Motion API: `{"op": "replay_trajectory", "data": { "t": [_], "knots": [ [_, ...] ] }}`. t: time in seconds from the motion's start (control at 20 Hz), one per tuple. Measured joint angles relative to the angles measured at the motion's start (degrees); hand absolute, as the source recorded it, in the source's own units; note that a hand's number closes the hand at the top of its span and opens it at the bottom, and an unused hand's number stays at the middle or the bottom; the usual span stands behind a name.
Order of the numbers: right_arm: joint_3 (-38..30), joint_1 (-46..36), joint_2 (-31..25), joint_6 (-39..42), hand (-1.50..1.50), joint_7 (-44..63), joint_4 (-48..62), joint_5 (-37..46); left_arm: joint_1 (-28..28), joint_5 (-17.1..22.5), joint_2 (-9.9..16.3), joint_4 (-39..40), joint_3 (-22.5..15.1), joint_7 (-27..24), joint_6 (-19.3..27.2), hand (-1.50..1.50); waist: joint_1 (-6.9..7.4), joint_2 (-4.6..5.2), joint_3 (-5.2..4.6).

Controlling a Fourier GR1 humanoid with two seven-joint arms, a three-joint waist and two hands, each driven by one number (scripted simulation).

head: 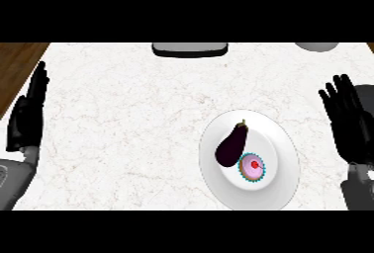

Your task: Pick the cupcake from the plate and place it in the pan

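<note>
Cupcake (253, 168) beside eggplant (231, 143), unlabelled.

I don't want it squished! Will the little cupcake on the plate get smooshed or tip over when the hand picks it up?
The cupcake probably squashes easily: its pink frosted top looks soft. It looks small, so likely light. It sits right by the eggplant on the white plate, so a hand might bump that and tip it.

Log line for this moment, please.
phase: pre-grasp | cupcake on plate beside eggplant | left hand open, resting | right hand open, resting
</note>
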Motion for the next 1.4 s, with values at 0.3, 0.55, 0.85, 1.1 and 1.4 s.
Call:
{"op": "replay_trajectory", "data": {
  "t": [0.3,0.55,0.85,1.1,1.4],
  "knots": [
    [7.6,-10.0,0.9,16.3,1.50,0.0,-3.4,-6.5,-1.5,5.3,-5.2,-2.2,-1.1,1.9,-3.3,0.00,2.59,0.63,-1.99],
    [10.0,-12.8,-7.8,30.7,-1.50,-7.7,-4.5,-0.7,0.2,12.0,-9.3,-4.5,-1.0,4.5,-6.6,0.00,1.35,0.74,-2.40],
    [6.1,-13.1,-17.7,44.2,-1.50,-25.1,3.7,9.4,1.7,15.3,-10.1,-6.8,0.3,6.1,-8.4,0.00,0.29,1.06,-2.39],
    [7.2,-18.2,-21.7,43.5,-1.50,-33.1,7.2,19.6,2.2,16.1,-9.9,-7.7,1.0,6.9,-9.5,0.00,0.37,1.10,-2.46],
    [13.5,-25.0,-23.4,41.4,-1.50,-34.1,6.4,28.7,3.6,15.5,-10.8,-8.8,0.7,7.2,-9.5,0.00,0.17,0.88,-2.58]
  ]
}}
